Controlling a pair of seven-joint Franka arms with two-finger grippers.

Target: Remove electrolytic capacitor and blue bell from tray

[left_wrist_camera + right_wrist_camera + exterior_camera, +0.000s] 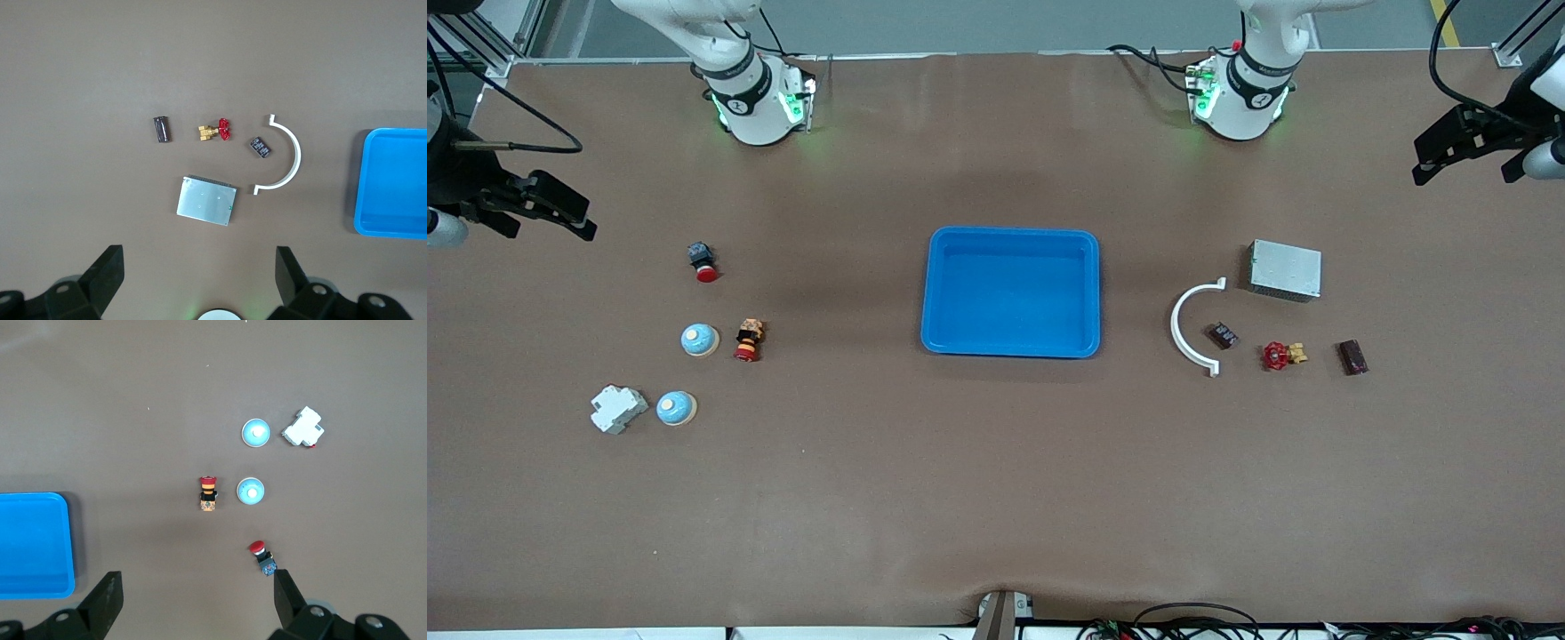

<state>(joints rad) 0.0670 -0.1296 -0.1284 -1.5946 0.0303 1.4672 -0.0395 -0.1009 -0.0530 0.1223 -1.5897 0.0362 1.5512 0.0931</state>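
Black jaws on both grippers stand wide apart and grip nothing: the left gripper (1476, 156) hangs over the desk's edge at its own end, the right gripper (534, 209) likewise at its end. Two blue bells (699, 340) (676, 408) lie on the brown desk (996, 498) toward the right arm's end, well apart from the one blue tray (1010, 292) at the middle. Which small part is the capacitor is hard to make out.

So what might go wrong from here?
The tray holds nothing, so an arm sent to empty it may grasp at bare plastic. Two near-identical blue bells sit close together toward the right arm's end; the wrong one might be picked. Both grippers, left and right, hang open over the table ends.
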